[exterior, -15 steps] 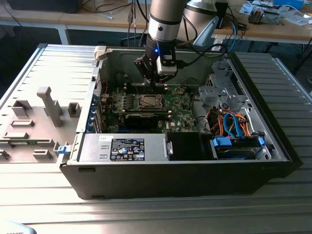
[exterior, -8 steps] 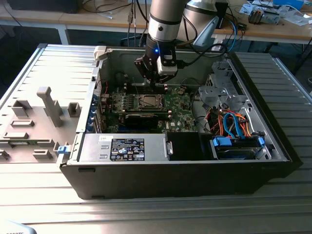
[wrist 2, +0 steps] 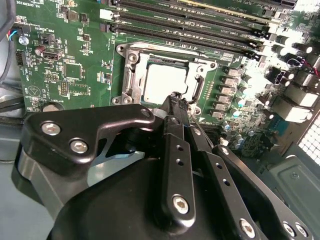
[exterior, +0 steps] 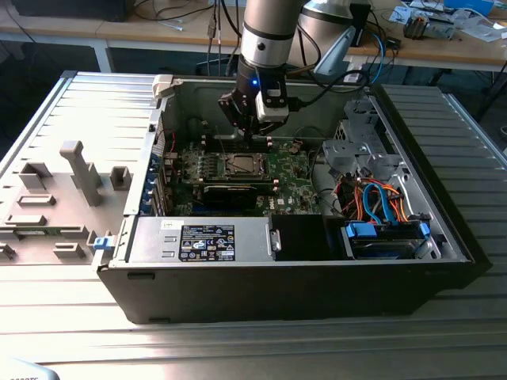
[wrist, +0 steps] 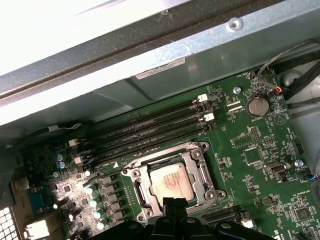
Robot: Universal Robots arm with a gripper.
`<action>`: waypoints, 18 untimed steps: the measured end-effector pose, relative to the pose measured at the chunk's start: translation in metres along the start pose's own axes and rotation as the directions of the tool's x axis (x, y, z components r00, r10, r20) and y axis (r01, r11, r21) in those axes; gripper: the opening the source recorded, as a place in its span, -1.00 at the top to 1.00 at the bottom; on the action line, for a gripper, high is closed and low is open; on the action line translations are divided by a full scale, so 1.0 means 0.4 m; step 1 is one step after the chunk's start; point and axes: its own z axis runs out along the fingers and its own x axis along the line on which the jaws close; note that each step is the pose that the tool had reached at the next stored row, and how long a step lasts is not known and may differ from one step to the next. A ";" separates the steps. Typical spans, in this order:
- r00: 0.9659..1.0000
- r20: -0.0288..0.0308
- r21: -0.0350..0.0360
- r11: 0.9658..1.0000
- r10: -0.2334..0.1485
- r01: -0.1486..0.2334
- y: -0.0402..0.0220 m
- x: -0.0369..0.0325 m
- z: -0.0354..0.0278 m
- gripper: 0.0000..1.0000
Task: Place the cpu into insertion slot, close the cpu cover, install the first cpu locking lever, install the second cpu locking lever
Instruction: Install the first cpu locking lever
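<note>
Here, across the exterior view from its left, you have the board (exterior: 289, 170), the socket (wrist 2: 131, 57) mid-board, then the drive cage (exterior: 360, 150). The cpu (wrist 2: 165, 82) lies flat in the socket. It is square, so it has no real long axis, and the cover (wrist 2: 197, 80) is down around it. Your gripper (wrist 2: 175, 98) hangs at the cover's edge, fingers pinched together on nothing I can make out. The cpu lies just ahead of the tips.
</note>
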 end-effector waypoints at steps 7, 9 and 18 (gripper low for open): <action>1.000 0.000 0.001 1.000 -0.011 0.011 0.000 0.000 0.000 0.79; 1.000 0.000 0.001 1.000 -0.017 0.017 0.000 0.000 0.000 0.79; 0.999 0.001 0.003 0.999 -0.033 0.033 0.000 0.000 0.000 0.79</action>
